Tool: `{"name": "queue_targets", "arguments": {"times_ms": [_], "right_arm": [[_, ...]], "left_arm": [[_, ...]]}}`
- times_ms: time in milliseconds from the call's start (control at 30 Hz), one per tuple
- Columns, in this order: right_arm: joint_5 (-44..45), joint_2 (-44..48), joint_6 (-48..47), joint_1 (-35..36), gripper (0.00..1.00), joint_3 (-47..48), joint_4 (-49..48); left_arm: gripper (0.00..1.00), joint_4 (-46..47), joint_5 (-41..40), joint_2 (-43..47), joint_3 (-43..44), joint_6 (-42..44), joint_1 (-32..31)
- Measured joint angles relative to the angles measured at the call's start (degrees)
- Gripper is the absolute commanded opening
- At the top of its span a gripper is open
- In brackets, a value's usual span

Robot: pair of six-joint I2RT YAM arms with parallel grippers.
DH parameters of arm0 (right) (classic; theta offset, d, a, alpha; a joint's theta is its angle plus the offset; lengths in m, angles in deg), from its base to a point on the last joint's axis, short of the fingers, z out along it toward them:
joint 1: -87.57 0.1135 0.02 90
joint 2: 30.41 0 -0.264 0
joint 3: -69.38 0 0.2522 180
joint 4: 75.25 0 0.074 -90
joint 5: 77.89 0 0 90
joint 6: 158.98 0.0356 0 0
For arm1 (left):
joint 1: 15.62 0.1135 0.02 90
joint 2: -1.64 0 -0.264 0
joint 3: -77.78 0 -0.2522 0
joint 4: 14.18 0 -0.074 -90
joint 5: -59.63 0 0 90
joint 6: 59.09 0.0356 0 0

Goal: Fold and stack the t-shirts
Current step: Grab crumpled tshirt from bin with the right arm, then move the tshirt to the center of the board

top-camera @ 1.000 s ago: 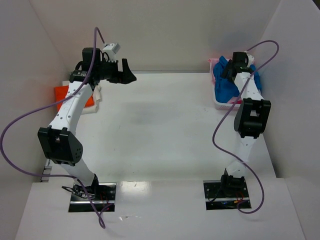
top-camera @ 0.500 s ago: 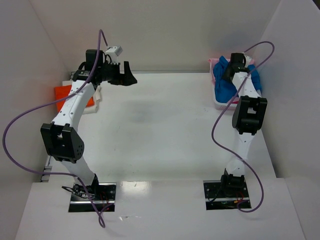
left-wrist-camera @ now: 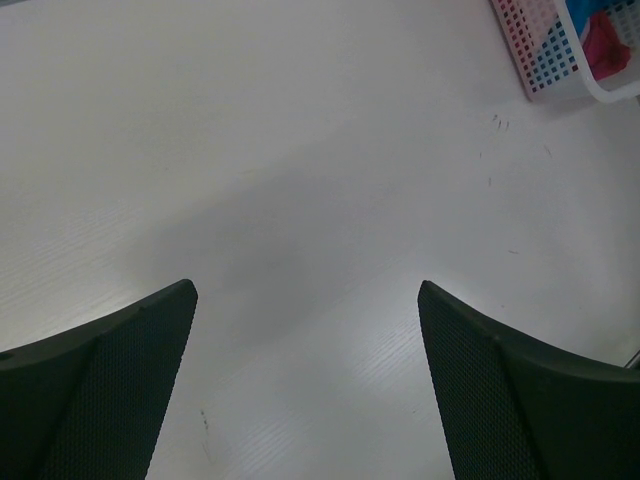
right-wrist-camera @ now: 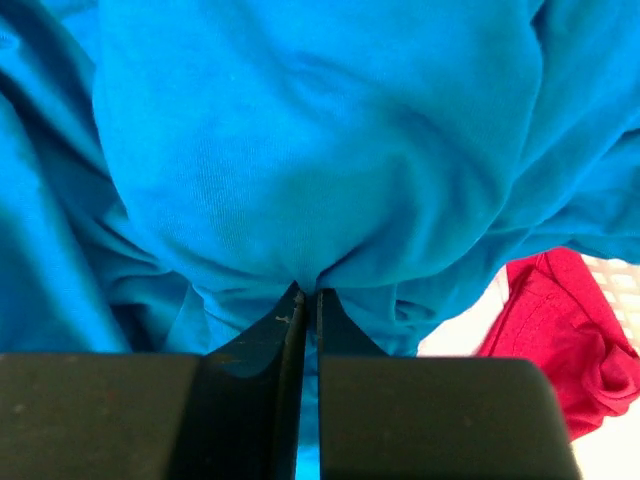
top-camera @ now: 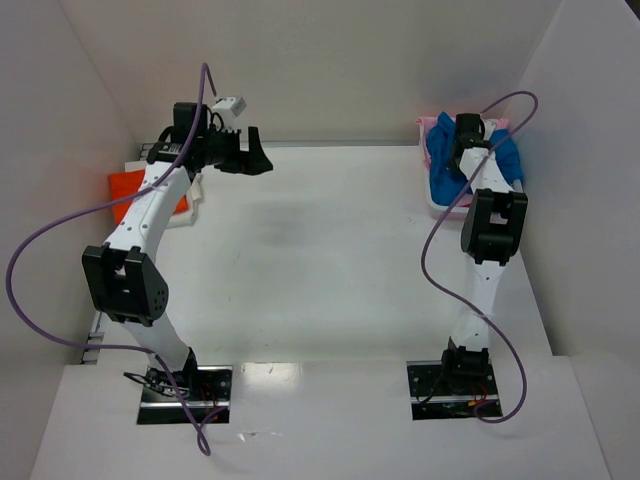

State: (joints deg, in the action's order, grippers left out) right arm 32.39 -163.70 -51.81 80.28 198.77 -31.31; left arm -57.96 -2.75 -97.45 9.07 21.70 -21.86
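Observation:
The bright blue t-shirt (top-camera: 445, 175) lies bunched in the white basket (top-camera: 438, 208) at the far right of the table. My right gripper (top-camera: 463, 138) reaches down into the basket. In the right wrist view its jaws stand together, and my right gripper (right-wrist-camera: 308, 292) is shut on a pinched fold of the blue t-shirt (right-wrist-camera: 300, 150). An orange t-shirt (top-camera: 125, 190) lies at the far left edge. My left gripper (top-camera: 255, 152) hangs above the table's far left part, and in its wrist view the left gripper (left-wrist-camera: 308, 290) is open over bare tabletop.
A deep pink garment (right-wrist-camera: 555, 320) lies in the basket next to the blue one. The basket (left-wrist-camera: 545, 60) shows at the top right of the left wrist view. A pale cloth (top-camera: 197, 185) lies by the orange t-shirt. White walls enclose the table.
My right gripper has closed on a fold of the blue t-shirt and the right arm has shifted slightly left over the basket. The left arm has barely moved.

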Motion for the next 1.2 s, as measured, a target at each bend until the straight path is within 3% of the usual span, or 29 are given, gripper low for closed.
{"name": "queue_targets", "arguments": {"times_ms": [233,533,700,900,1200], "right_arm": [[1.6,10.16,0.34,0.77,0.0,-9.24,-0.71],[-0.84,34.79,0.35,8.23,0.0,-12.15,0.0],[-6.18,45.78,2.42,15.74,0.0,-12.81,0.15],[-16.17,55.63,7.93,15.95,0.0,-14.56,0.95],[-28.46,61.13,13.87,15.89,0.0,-16.97,0.87]], "left_arm": [[0.99,0.24,3.03,0.0,-0.04,-0.02,0.0],[0.99,1.81,21.49,-2.34,3.87,3.19,-3.18],[0.99,4.62,26.9,-4.8,6.41,2.68,-6.02],[0.99,9.01,29.54,-10.87,11.35,0.07,-11.52],[0.99,16.92,30.33,-14.85,11.57,-0.03,-23.05]]}}
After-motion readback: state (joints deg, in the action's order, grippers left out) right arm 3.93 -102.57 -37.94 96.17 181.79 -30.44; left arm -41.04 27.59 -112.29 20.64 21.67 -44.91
